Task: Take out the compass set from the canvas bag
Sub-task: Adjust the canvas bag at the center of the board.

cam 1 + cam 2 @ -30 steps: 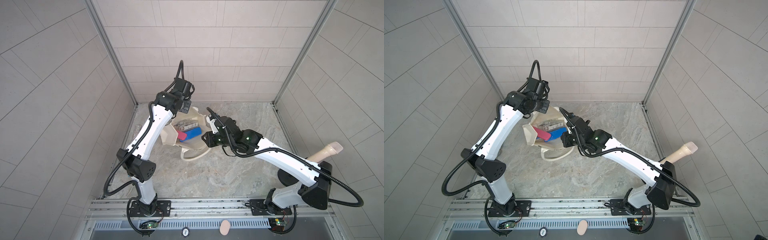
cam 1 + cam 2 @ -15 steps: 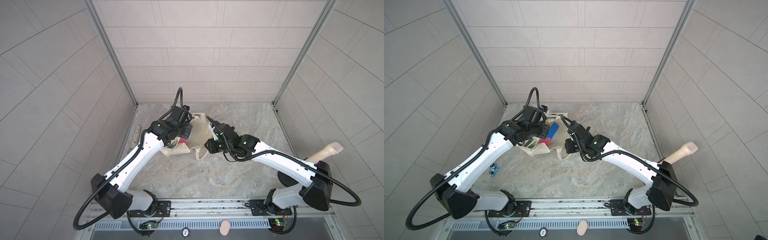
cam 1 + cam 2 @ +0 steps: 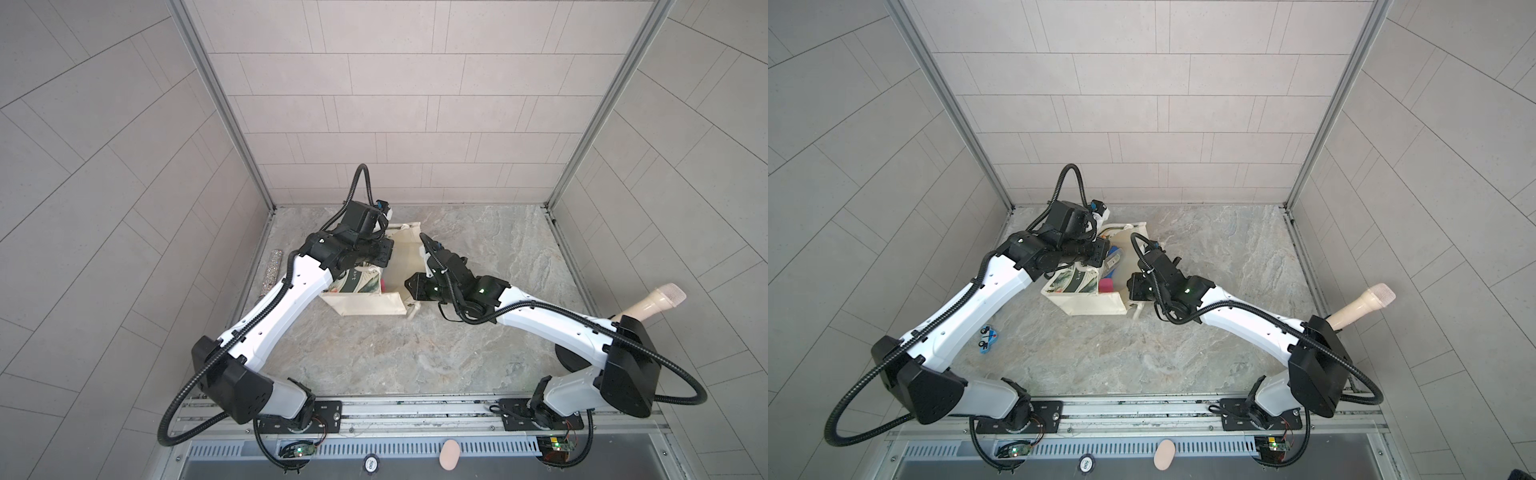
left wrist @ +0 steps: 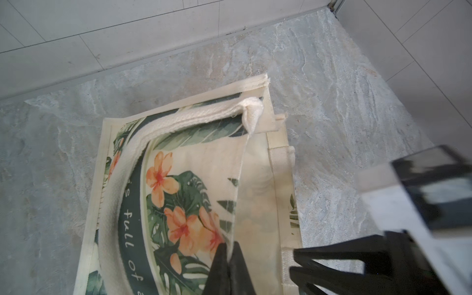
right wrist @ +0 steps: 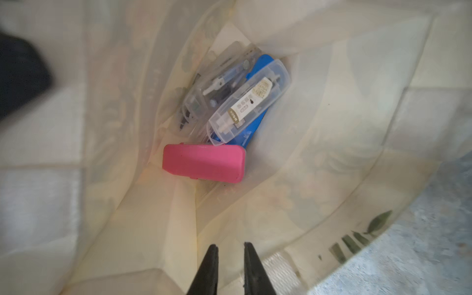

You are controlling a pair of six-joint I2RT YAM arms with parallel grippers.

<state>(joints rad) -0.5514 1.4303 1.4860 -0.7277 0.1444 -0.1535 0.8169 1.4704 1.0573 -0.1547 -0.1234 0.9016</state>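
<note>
Step looks like reach-in: right gripper (image 5: 230, 247) narrowly parted, empty, at canvas bag (image 5: 332, 184) mouth; left gripper (image 4: 229, 249) clamped on bag rim. Beyond pink case (image 5: 204, 163), compass set (image 5: 217, 84) lies deep inside. Next: push deeper, widen, grip it.

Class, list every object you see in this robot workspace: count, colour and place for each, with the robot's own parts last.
table: one, grey marbled, under everything
canvas bag: one, cream with leaf print, on the table, mouth open
pink case: one, pink, inside the bag
blue case: one, blue, in the bag, under the clear cases
clear cases: two, see-through, in the bag
toy car: one, blue, on the table by the left arm
glittery stick: one, silver, along the left wall
microphone-shaped thing: one, beige, far right
left claw: one, black, shut on the bag's rim
right claw: one, black, open, at the bag's mouth
</note>
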